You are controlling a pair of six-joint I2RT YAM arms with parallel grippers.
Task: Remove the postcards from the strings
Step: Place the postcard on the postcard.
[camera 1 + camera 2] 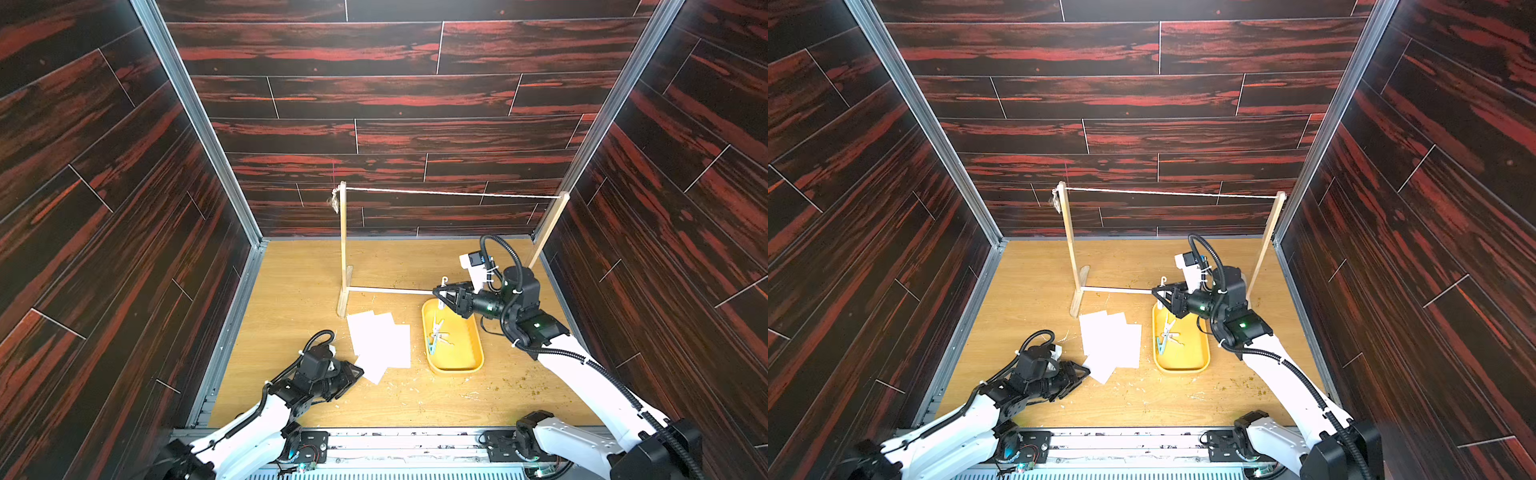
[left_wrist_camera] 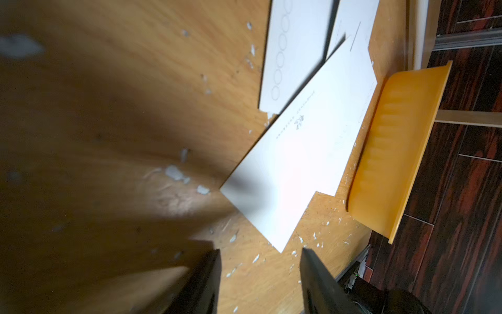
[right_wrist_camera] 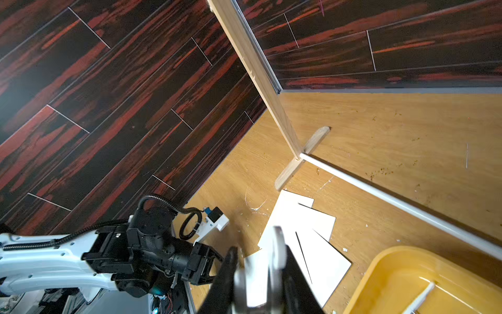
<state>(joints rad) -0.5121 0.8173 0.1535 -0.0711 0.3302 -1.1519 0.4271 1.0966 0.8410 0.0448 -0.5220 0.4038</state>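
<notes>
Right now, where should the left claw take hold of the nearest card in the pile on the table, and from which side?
Probably its free corner, from the robot's side. The nearest card lies flat on the table, with that corner pointing at the open left claw and clear of the other cards, which it overlaps farther back.

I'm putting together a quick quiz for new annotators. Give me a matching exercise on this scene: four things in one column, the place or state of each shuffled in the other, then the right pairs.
Things
1. postcards
2. string
3. yellow tray
4. left gripper

Places or states
A. stretched bare between the two posts
B. open, by the near corner of the pile
C. overlapping in a pile on the table
D. holding clothespins

Pairs: 1-C, 2-A, 3-D, 4-B
</notes>
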